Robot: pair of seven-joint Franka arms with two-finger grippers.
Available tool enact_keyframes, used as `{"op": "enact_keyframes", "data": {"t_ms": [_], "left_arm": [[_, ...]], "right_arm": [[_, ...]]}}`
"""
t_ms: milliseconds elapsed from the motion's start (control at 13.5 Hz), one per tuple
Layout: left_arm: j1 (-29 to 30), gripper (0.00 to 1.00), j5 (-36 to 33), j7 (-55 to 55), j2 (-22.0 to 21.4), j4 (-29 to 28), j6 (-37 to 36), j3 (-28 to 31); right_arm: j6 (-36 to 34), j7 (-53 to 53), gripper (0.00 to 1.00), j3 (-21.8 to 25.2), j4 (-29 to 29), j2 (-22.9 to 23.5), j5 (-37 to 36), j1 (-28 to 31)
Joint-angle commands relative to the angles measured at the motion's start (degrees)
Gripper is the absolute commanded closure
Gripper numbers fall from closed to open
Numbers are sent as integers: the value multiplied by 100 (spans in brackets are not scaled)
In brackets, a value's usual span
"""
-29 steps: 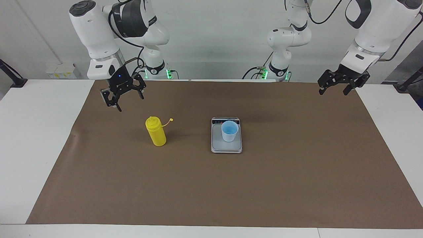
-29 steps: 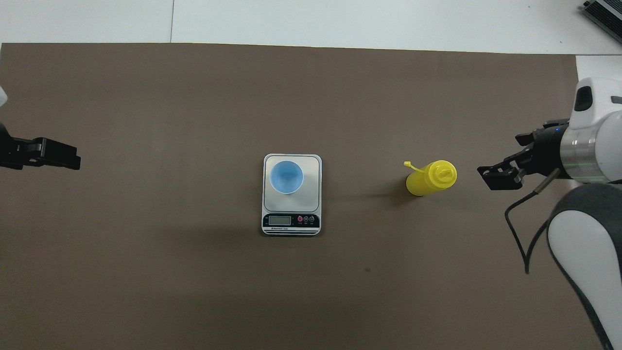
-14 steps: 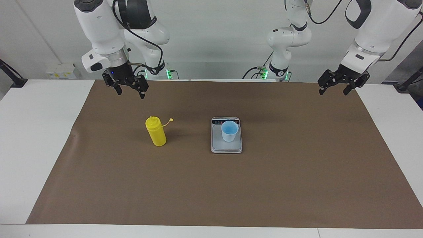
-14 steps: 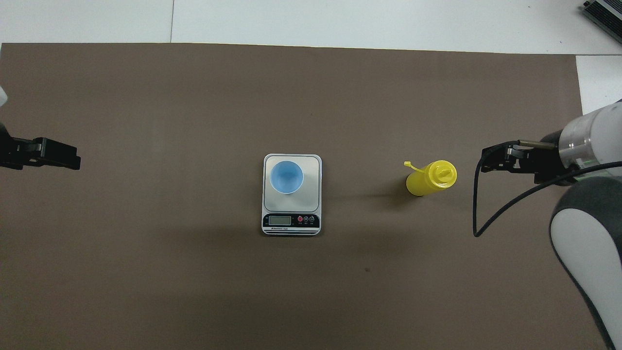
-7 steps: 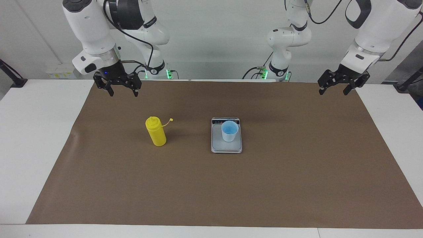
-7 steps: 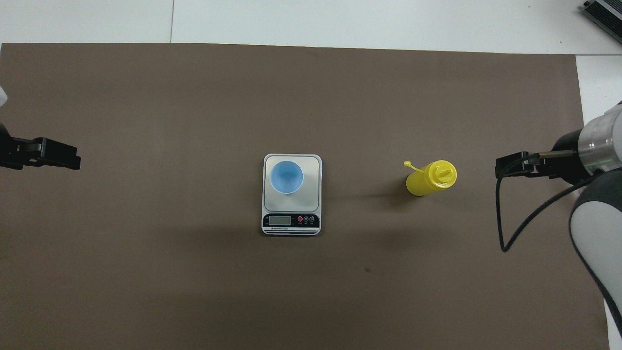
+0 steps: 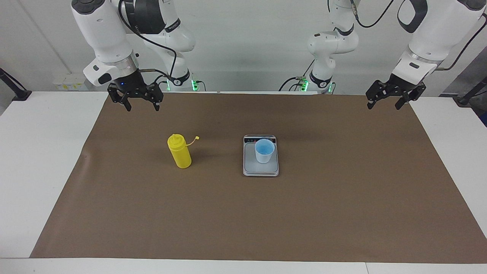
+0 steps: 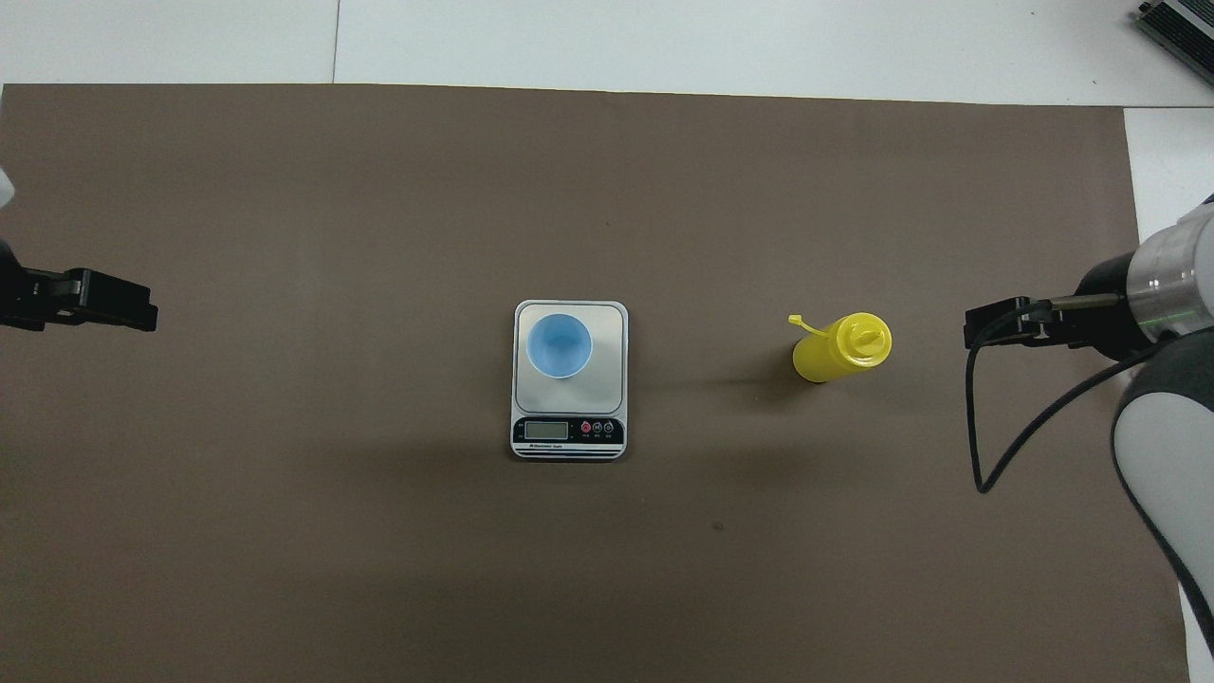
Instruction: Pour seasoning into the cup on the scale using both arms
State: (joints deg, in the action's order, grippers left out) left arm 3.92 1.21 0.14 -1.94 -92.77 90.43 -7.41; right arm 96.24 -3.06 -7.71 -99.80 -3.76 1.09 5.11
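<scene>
Both spread: right hand (image 7: 142, 107) over mat near upright seasoning (image 7: 179, 152); left hand (image 7: 387, 103) waiting; cup (image 7: 264, 150) on scale (image 7: 260, 169).

Cup (image 7: 264, 150) on scale (image 7: 261, 168); seasoning (image 7: 179, 151) beside it.

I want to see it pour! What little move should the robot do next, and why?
Probably the open right gripper should come down toward the yellow squeeze bottle. The bottle stands untouched on the brown mat, and the blue cup already waits on the scale.
</scene>
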Motion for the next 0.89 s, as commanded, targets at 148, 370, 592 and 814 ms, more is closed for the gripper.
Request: {"op": "enact_keyframes", "data": {"t_ms": [148, 370, 592, 814], "left_arm": [[65, 0, -33, 30, -52, -39, -52, -41], [65, 0, -33, 30, -52, -39, -52, -41], [65, 0, -33, 30, -52, -39, -52, -41], [65, 0, -33, 30, -52, -39, -52, -41]], "right_arm": [[-17, -63, 0, -29, -66, -90, 128, 60], [26, -107, 0, -29, -163, -125, 137, 34], [44, -291, 0, -29, -172, -143, 137, 33], [114, -300, 0, -29, -172, -134, 146, 7]]}}
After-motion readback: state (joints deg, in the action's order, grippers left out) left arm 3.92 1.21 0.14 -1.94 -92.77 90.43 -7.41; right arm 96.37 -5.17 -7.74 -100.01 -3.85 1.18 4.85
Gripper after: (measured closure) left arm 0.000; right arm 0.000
